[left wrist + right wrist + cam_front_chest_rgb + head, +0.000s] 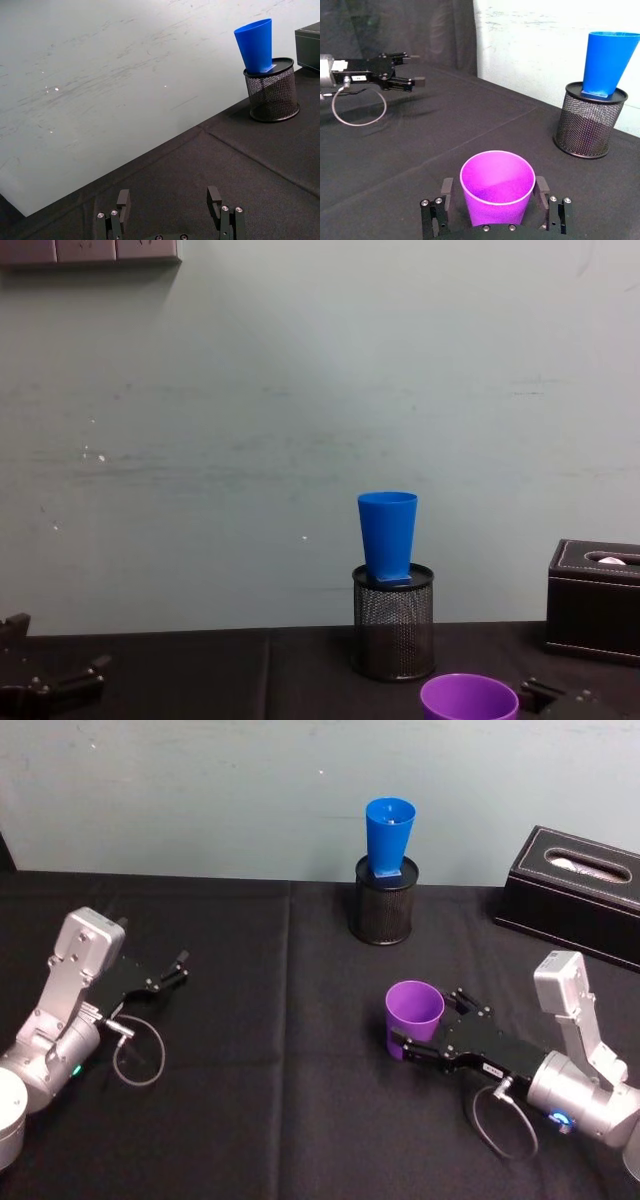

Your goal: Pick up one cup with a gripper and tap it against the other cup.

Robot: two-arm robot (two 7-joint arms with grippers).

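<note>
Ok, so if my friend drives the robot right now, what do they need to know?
Right gripper: open, one finger on each side of the purple cup, not yet closed on it.
Left gripper: open, holding nothing, parked low over the left of the table.
Purple cup: upright on the table, front right.
Blue cup: at the back, standing on the flat top of the black mesh pen holder.
Done: the right gripper is lined up around the purple cup.
Left: close, lift, carry the purple cup to the blue cup and tap it gently; the blue cup looks easy to tip.
</note>
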